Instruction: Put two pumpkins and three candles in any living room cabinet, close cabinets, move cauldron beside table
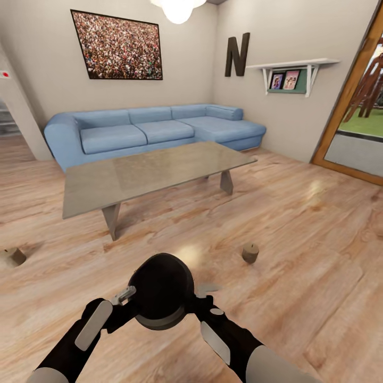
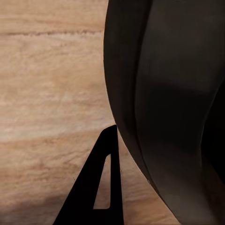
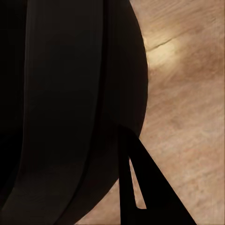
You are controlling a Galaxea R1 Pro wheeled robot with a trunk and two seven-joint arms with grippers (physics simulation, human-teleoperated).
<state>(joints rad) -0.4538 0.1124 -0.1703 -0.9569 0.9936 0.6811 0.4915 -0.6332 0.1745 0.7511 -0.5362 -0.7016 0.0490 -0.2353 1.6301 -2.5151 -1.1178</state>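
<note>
Between the two grippers, low in the head view, the cauldron [image 1: 161,290] is held above the wood floor [image 1: 298,298], its dark mouth tipped toward the camera; what it holds cannot be made out. The left gripper [image 1: 123,296] and right gripper [image 1: 205,298] each press a side of it, one finger [image 2: 101,187] showing outside the wall. Ahead stands the table [image 1: 149,173], well apart from the pot, with a small tan candle [image 1: 250,252] on the floor between.

Cauldron [image 1: 160,291]: between my left gripper [image 1: 126,296] and right gripper [image 1: 205,293], directly before me, above the floor [image 1: 298,223]. Table [image 1: 154,173]: beyond the cauldron, well apart. Sofa [image 1: 154,130]: behind the table, against the wall. Two small cylinders on the floor: one [image 1: 250,252] right of the cauldron, one [image 1: 13,257] far left.
</note>
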